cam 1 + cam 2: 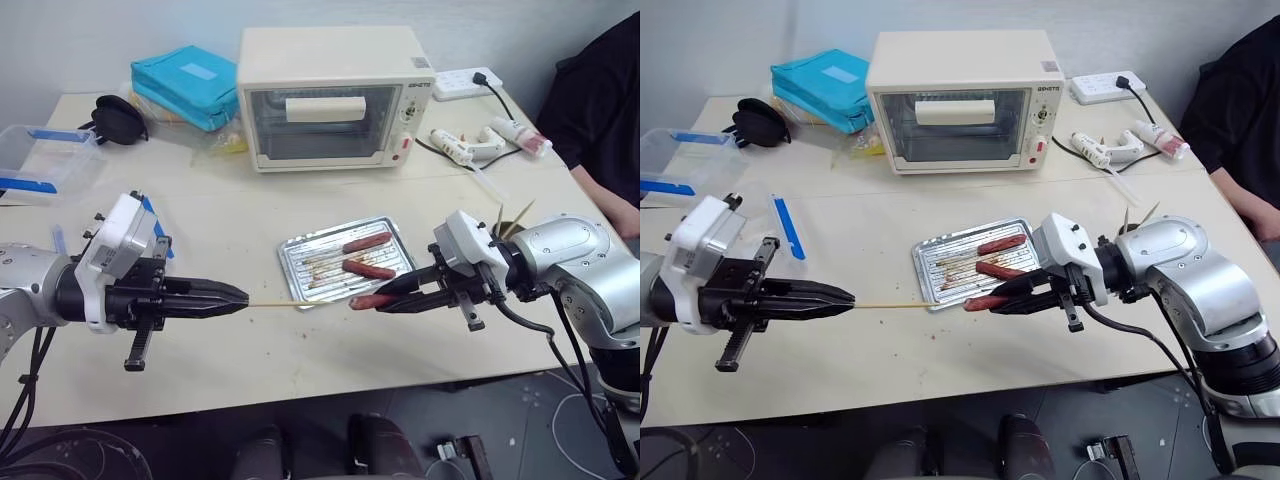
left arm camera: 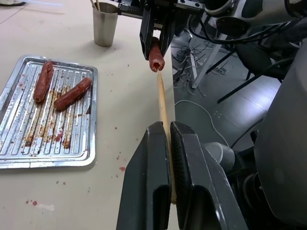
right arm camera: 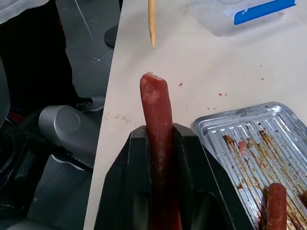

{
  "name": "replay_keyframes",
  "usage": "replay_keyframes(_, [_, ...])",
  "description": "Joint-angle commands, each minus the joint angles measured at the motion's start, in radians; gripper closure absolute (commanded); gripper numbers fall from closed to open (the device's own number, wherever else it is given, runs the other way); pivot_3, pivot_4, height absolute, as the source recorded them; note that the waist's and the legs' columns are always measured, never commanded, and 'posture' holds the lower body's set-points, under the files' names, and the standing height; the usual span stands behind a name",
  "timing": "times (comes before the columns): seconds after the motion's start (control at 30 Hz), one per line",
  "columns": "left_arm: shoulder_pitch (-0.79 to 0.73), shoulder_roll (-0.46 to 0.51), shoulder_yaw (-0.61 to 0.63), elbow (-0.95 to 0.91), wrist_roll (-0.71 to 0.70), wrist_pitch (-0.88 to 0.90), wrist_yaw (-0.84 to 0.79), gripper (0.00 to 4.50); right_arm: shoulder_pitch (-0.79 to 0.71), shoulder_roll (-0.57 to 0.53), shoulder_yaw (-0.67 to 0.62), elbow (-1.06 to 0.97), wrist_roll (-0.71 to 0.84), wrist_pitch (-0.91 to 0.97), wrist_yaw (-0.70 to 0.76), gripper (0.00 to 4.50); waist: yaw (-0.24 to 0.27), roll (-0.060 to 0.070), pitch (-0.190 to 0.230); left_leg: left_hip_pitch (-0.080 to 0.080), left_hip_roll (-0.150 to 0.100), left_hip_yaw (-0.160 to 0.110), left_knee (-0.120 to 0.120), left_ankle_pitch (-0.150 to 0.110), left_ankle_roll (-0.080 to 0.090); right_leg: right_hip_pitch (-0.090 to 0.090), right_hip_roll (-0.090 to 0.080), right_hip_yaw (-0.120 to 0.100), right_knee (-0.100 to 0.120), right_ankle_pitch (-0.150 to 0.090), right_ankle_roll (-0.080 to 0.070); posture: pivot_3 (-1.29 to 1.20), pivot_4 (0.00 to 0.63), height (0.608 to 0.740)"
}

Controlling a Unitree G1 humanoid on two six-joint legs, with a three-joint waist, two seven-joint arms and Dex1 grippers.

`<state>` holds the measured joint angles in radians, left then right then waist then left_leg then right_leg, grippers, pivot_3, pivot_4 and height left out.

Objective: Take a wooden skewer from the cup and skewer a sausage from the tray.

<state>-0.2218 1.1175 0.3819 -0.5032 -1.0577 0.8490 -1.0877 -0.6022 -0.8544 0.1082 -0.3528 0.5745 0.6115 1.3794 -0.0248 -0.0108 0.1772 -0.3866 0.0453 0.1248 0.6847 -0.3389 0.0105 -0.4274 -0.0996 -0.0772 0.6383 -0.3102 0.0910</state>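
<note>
Left gripper [image 1: 235,296] pinches my wooden skewer [image 1: 275,304], tip aimed lengthwise, just short of the sausage [image 1: 372,301] clamped in right gripper [image 1: 385,300].

A pale tabletop [image 1: 250,360] carries a silver tray [image 1: 300,270] near its front edge, with a metal cup [image 2: 105,25] standing beside it to the right. Further back sit a cream toaster oven [image 1: 330,95], a teal pouch [image 1: 185,85], a black case [image 1: 118,118] and a white power strip [image 1: 465,82]. A clear plastic box [image 1: 40,160] with blue clips rests at the left edge, and glue guns [image 1: 465,148] lie at the right.
</note>
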Motion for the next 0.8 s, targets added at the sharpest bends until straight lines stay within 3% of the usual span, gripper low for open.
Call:
replay_keyframes(0.03, [-0.023,0.002,0.002,-0.017,-0.003,-0.015,-0.005,4.50,-0.015,-0.008,-0.025,-0.044,0.031,0.005,-0.008,3.94,0.001,0.000,0.000,0.000,0.000,0.000,0.000,0.000,0.000,0.000,0.000,0.000,0.000,0.000,0.000,0.00,0.150,0.740])
replay_keyframes(0.8, [-0.189,-0.097,-0.175,-0.001,0.059,-0.030,0.035,4.50,-0.092,0.089,0.038,-0.105,0.049,0.033,-0.087,3.94,0.004,0.000,0.000,0.000,0.000,0.000,0.002,0.000,0.000,0.000,0.000,0.000,0.003,0.000,0.000,0.00,0.150,0.740])
